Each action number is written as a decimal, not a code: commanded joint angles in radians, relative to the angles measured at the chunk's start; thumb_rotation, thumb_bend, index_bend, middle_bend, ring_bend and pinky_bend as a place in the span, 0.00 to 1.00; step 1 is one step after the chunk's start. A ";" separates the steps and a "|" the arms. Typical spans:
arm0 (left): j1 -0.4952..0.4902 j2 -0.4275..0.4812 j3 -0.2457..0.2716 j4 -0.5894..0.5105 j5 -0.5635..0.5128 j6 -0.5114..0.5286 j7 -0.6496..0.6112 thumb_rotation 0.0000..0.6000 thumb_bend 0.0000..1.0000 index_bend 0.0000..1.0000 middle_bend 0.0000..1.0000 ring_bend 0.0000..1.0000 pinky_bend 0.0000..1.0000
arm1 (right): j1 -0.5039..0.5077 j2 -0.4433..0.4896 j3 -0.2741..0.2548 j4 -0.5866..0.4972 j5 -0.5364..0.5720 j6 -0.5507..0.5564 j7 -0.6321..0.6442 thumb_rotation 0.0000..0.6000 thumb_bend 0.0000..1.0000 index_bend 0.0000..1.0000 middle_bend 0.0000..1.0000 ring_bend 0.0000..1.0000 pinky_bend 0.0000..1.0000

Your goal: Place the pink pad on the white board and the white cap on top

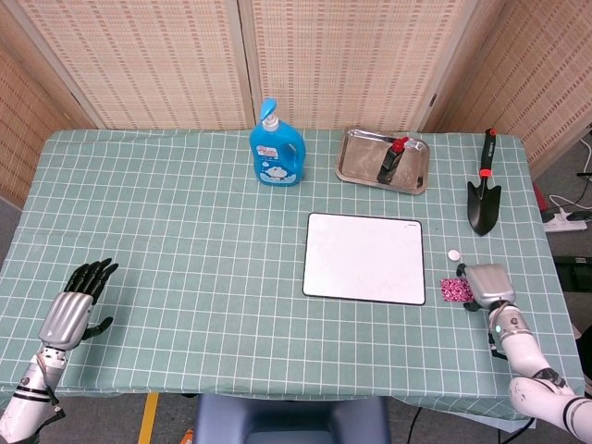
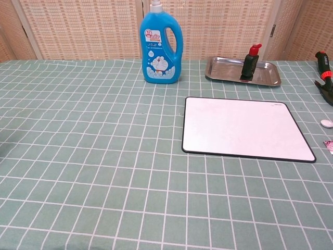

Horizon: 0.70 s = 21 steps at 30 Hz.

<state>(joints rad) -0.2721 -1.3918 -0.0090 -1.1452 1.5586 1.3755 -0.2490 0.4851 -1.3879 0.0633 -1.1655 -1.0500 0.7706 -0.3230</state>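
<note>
**A:** What is lying on the table?

**B:** A green checked tablecloth (image 1: 185, 240) is covering it. Near the middle, a flat white rectangular board with a thin black edge (image 1: 364, 257) is lying bare. Just beside its right edge, toward the near corner, a small pink patterned pad (image 1: 451, 289) is sitting on the cloth, and a tiny round white cap (image 1: 453, 254) is resting a little beyond it.

**A:** And the hands?

**B:** The right hand (image 1: 487, 284), silver-backed, is sitting against the pad's right side. Its dark fingertips show at the pad's right corners, but I cannot tell whether it is gripping the pad. The left hand (image 1: 76, 302) is resting far off at the near left with dark fingers spread, holding nothing.

**A:** Which step is this?

**B:** Apparently the first one, taking up the pad. Next the pad needs lifting and carrying left onto the board, then the cap goes on top.
</note>
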 commanded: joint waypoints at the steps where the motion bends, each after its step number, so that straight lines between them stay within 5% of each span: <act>1: -0.001 0.000 0.000 0.001 0.000 -0.001 -0.001 1.00 0.18 0.00 0.00 0.00 0.00 | 0.001 0.000 0.000 0.000 0.000 0.001 0.002 1.00 0.19 0.40 0.97 0.82 0.75; 13: -0.002 0.002 0.002 -0.001 -0.001 -0.008 -0.014 1.00 0.18 0.00 0.00 0.00 0.00 | 0.002 0.011 0.001 -0.016 0.000 0.015 0.010 1.00 0.21 0.44 0.97 0.82 0.75; 21: -0.003 0.004 0.001 -0.002 -0.003 -0.011 -0.017 1.00 0.18 0.00 0.00 0.00 0.00 | 0.013 0.086 0.026 -0.145 -0.045 0.076 0.019 1.00 0.21 0.44 0.97 0.82 0.75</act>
<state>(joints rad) -0.2754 -1.3882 -0.0076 -1.1472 1.5550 1.3643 -0.2659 0.4906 -1.3269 0.0771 -1.2720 -1.0849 0.8282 -0.3002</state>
